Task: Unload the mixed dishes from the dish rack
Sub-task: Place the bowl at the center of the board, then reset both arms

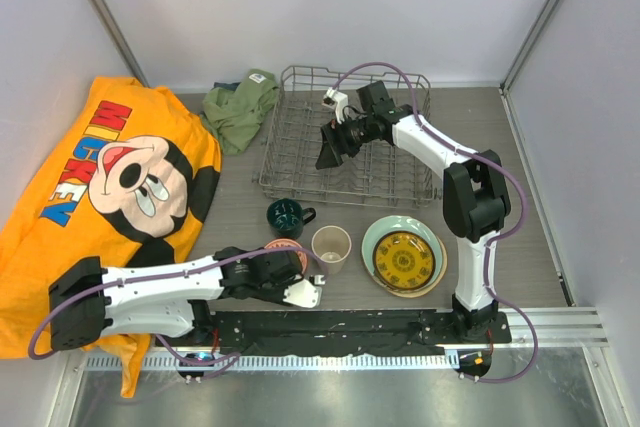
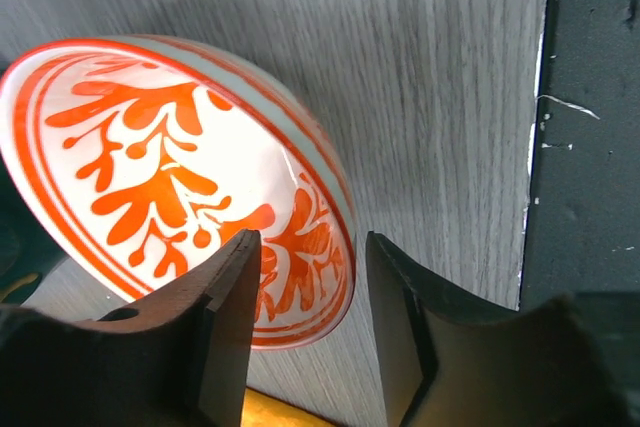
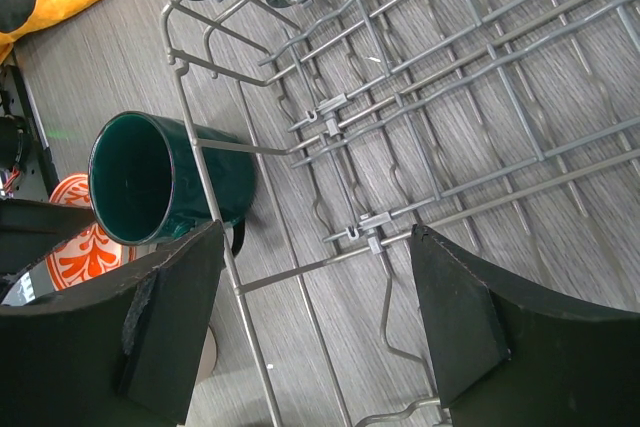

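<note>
My left end effector (image 2: 310, 247) sat low on the surface (image 1: 240, 197), set narrowly apart, with the rim of the bowl (image 2: 170, 167) passing through its gap: one of the fingers (image 2: 225, 327) over the painted inside, the other outside the wall. I could see a gap on both sides of the rim, so I judged I was not clamping it. That straddle suits a thin-walled bowl, which is easiest to pinch by its edge. The bowl appeared to rest on the surface, well on the near side of the rack (image 1: 290, 147), so I took it as unloaded.

My right end effector (image 3: 318, 237) hung wide and empty over the rack's wires. Nothing stood among the tines beneath it, so I judged it had nothing left to pick there.

Just beyond the left end effector stood the mug (image 1: 287, 215), upright, outside the rack's near wall. To the right of it was the cup (image 1: 331, 244), close to the bowl, and I could not tell whether they touched. Farther right lay the green plate (image 1: 375, 235) with the yellow plate (image 1: 403, 259) stacked on it. Whether another plate lay underneath I could not tell.

The cup and mug crowded the bowl, so backing the left end effector toward the black strip (image 1: 380, 325) looked the safest way out. An orange shirt (image 1: 110, 177) and a green cloth (image 1: 240, 107) lay off to the left, close together.
</note>
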